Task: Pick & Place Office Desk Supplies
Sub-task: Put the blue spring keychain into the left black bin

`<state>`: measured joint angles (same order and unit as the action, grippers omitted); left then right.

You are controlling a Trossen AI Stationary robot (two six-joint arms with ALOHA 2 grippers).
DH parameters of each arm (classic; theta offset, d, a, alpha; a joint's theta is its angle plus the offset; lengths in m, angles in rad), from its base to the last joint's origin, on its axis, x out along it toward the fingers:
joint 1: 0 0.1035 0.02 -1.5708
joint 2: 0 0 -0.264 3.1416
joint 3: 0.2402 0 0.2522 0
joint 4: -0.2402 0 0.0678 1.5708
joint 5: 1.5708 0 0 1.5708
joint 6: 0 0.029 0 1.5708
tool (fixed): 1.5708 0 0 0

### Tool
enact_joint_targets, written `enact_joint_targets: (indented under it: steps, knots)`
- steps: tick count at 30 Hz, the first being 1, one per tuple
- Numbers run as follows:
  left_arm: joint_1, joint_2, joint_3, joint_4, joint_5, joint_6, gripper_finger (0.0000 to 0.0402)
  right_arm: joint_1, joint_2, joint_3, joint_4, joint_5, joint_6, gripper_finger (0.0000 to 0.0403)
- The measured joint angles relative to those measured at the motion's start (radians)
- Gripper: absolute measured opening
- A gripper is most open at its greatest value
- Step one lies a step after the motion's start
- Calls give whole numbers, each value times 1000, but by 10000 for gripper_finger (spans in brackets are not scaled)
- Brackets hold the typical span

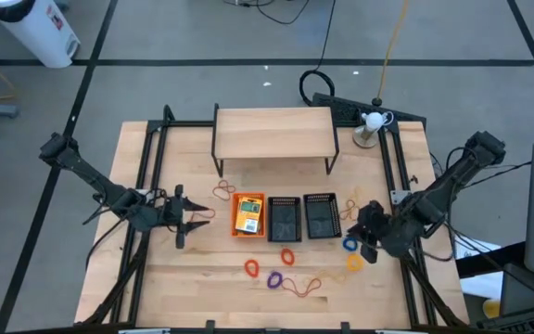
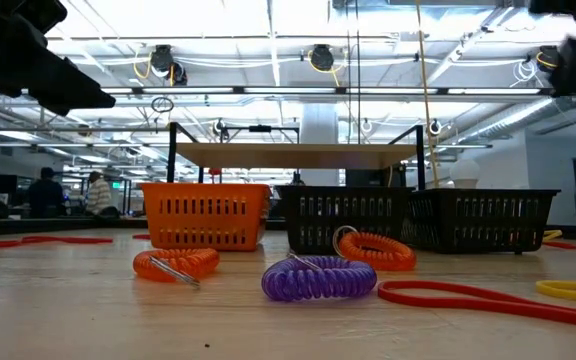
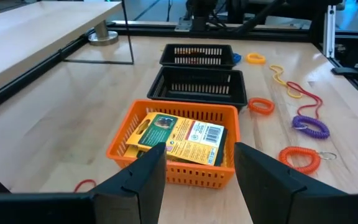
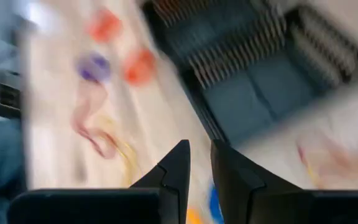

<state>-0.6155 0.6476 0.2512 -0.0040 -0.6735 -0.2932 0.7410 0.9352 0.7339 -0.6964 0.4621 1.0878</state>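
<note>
An orange tray (image 1: 248, 215) holding yellow-and-green crayon boxes (image 3: 180, 138) rests on the table beside two black mesh trays (image 1: 284, 218) (image 1: 320, 215). Coiled bands lie on the table in front of them: orange (image 1: 251, 269), purple (image 1: 274, 278), blue (image 1: 350, 244) and yellow (image 1: 353, 263). My left gripper (image 3: 197, 155) hovers open left of the orange tray, pointing at it. My right gripper (image 4: 201, 155) hangs above the table right of the black trays, beside the blue band, its fingers a narrow gap apart with nothing seen between them.
A wooden shelf riser (image 1: 273, 133) stands behind the trays. Thin loops lie loose: red (image 1: 299, 286) near the front, orange (image 1: 222, 192) left of the orange tray, yellow (image 1: 349, 211) right of the trays. Black frame rails (image 1: 146, 167) run along both table sides.
</note>
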Motion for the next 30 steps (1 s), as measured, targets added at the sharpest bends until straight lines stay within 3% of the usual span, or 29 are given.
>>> enact_joint_targets:
  steps: [4, 7, 21, 30]
  knots:
    - [0, 0, 0, 0, 1, 1, 189, 0, 92, -2, -131, -157, 267, 59]
    - [0, 0, 0, 0, 1, -1, 189, 0, 149, -2, -147, -248, 348, 59]
    - [0, 0, 0, 8, 67, -11, 189, -43, 273, -1, -135, -258, 465, 59]
    - [0, 0, 0, 8, 72, -11, 189, -106, 337, -1, -169, -362, 500, 59]
